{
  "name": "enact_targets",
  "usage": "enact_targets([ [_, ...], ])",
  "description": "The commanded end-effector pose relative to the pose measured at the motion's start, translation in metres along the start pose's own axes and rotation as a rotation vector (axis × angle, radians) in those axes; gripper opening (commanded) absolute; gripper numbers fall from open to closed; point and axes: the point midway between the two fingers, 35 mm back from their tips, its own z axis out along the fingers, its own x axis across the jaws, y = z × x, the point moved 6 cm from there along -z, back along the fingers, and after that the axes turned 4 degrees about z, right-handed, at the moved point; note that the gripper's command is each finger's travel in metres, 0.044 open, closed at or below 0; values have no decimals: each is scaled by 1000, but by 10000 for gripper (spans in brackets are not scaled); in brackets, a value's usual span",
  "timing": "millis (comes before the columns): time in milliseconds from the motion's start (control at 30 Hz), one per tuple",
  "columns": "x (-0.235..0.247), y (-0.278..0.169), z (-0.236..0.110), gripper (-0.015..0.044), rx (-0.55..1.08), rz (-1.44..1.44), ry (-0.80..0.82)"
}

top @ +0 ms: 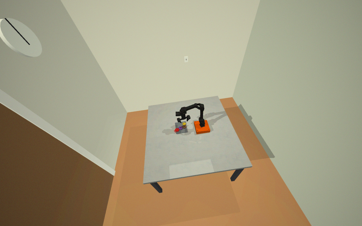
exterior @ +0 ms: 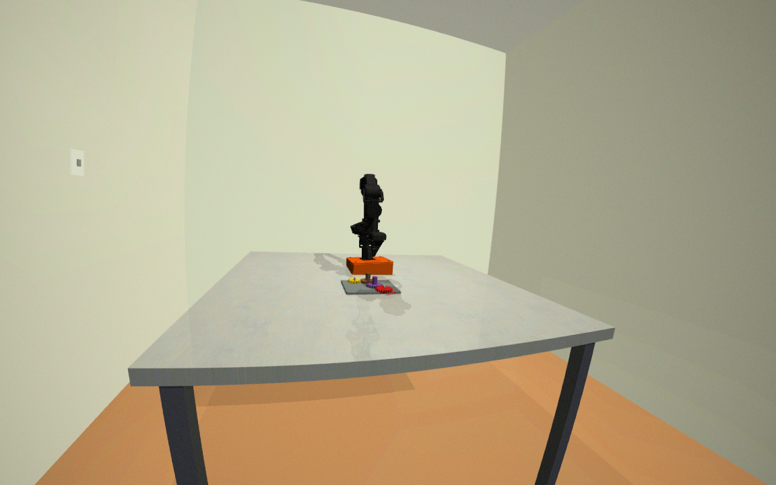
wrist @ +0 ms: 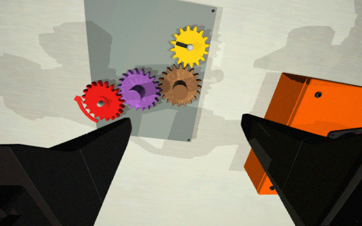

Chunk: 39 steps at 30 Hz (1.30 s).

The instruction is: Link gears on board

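Observation:
The red gear [top: 176, 130] [exterior: 384, 289] [wrist: 94, 110] and the yellow gear [top: 183, 123] [exterior: 353, 280] [wrist: 197, 54] with its black stripe sit on the grey board [wrist: 121, 41] [exterior: 354, 293]. A purple gear [top: 180, 127] [exterior: 374, 285] [wrist: 126, 94] and a brown gear [top: 184, 126] [wrist: 180, 92], each with an upright knob, sit between them and look flat. In the wrist view the teeth meet from red to purple, purple to brown and brown to yellow. The knobs hide the pegs under them. My gripper [wrist: 186, 121] [top: 183, 121] is open and empty, raised above the board.
The orange base block [top: 202, 127] [exterior: 370, 265] [wrist: 341, 103] of the arm stands beside the board, to its right in the wrist view. A curved red arrow [wrist: 84, 112] lies beside the red gear. Board and base both rest on the grey table [top: 162, 157] [exterior: 294, 325].

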Motion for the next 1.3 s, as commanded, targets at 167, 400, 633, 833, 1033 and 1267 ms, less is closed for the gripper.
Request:
enact_targets([
  [167, 0, 0, -1, 440, 0, 3, 1],
  [400, 0, 0, -1, 440, 0, 3, 1],
  [633, 0, 0, -1, 440, 0, 3, 1],
  [833, 0, 0, -1, 440, 0, 3, 1],
  [1033, 0, 0, -1, 440, 0, 3, 1],
  [1267, 4, -10, -3, 440, 1, -2, 2],
])
